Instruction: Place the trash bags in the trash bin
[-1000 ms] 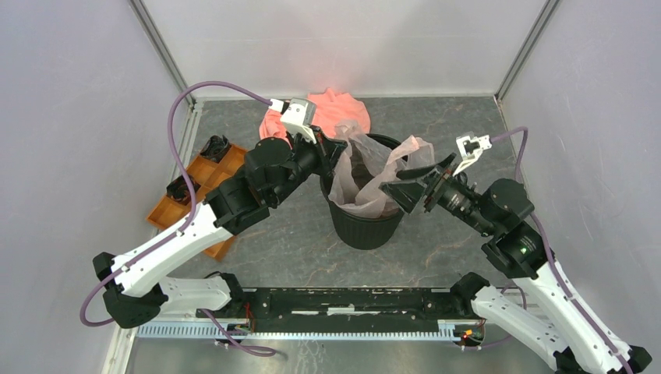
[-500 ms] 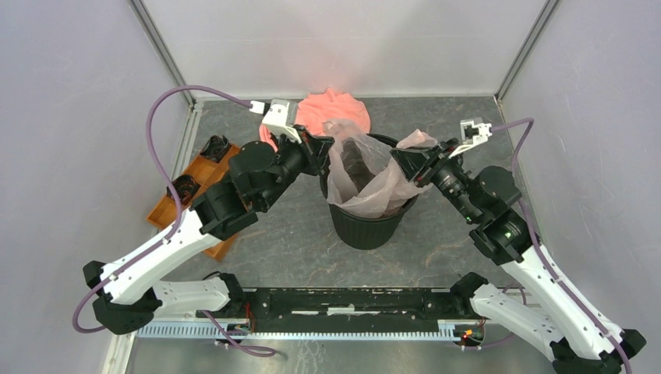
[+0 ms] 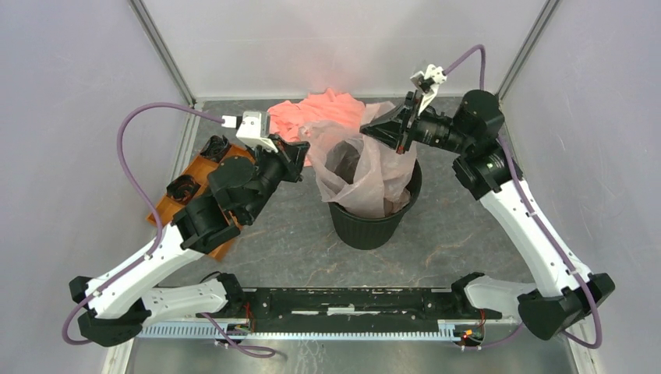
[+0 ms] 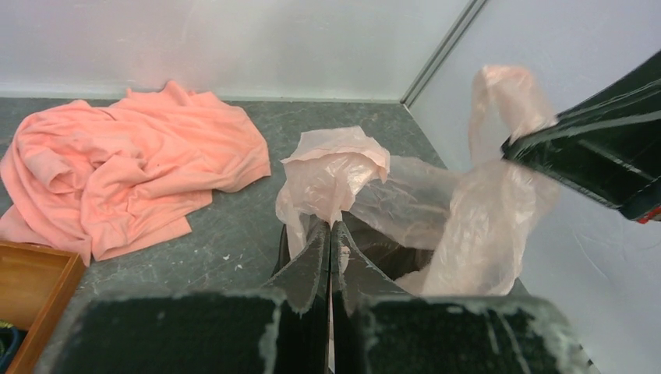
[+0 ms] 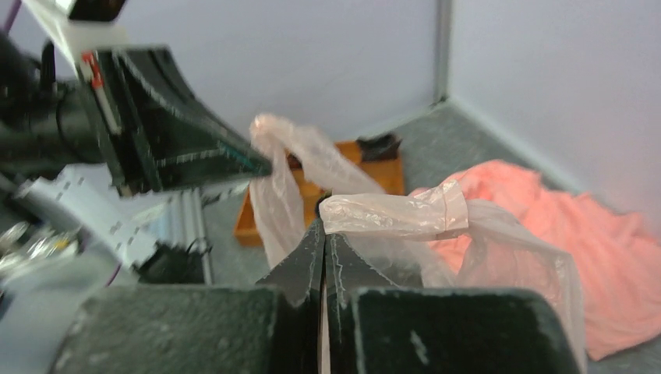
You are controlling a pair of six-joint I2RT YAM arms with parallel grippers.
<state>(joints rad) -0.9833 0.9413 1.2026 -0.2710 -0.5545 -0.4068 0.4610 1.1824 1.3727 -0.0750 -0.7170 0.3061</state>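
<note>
The trash bag (pinched tight by left gripper and right gripper) should be stretched evenly over the trash bin below the fingers.

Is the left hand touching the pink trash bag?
Touching. The left wrist view shows the left hand shut on a fold of the trash bag, at its edge.

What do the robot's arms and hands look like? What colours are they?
The left arm and right arm have smooth white shells low down and chunky black round joints higher up. A purple cable loops off each wrist, beside a small white camera box. The left hand and right hand each have two flat, black, pointed fingers with whitish scuffs.
</note>
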